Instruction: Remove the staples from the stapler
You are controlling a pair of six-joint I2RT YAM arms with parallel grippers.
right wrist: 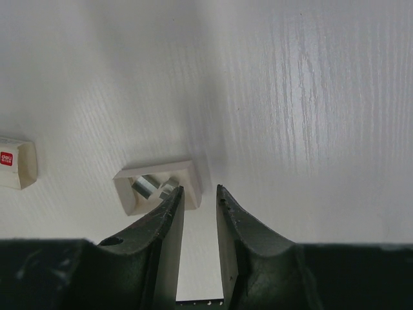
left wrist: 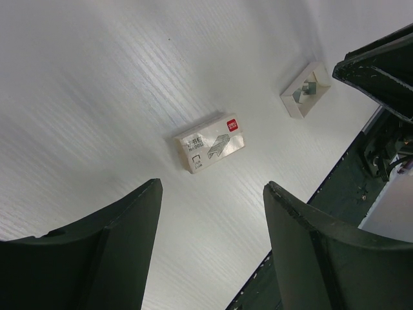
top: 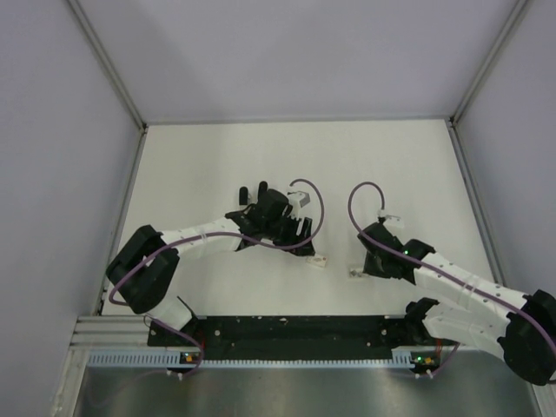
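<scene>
The stapler shows partly behind my left gripper in the top view. My left gripper [top: 295, 233] is open and empty, held above the table; in the left wrist view [left wrist: 213, 186] its jaws stand wide apart. A small white staple box [left wrist: 210, 143] with a red label lies beyond them. My right gripper [top: 367, 263] is low over the table with its jaws a narrow gap apart and nothing between them [right wrist: 199, 188]. Its left fingertip [right wrist: 173, 200] is at the edge of a small white open tray [right wrist: 187, 173] that holds silvery staple pieces.
The staple box [top: 319, 260] and the tray [top: 354, 272] lie near the front middle of the white table, between the arms. The tray also shows in the left wrist view [left wrist: 305, 90]. The black base rail [top: 295, 328] runs along the near edge. Grey walls enclose the table.
</scene>
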